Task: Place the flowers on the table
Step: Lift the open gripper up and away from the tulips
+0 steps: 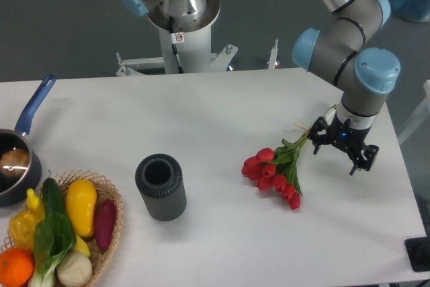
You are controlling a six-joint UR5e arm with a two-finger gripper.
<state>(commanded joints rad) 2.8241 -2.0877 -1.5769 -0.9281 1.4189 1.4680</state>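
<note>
The flowers point(275, 169), a bunch of red tulip buds with green stems and leaves, lie flat on the white table point(222, 105) right of centre. The buds point to the lower left and the stems to the upper right. My gripper point(334, 155) hangs just right of the stem ends, near the table's right side. Its jaws stand apart and nothing is between them. The left finger point(315, 144) is close to the stem tips; I cannot tell whether it touches them.
A dark ribbed cylinder point(161, 187) stands upright left of the flowers. A wicker basket point(111, 196) of vegetables sits at the front left corner. A pot with a blue handle point(33, 107) is at the left edge. The robot base point(181, 31) stands behind the table.
</note>
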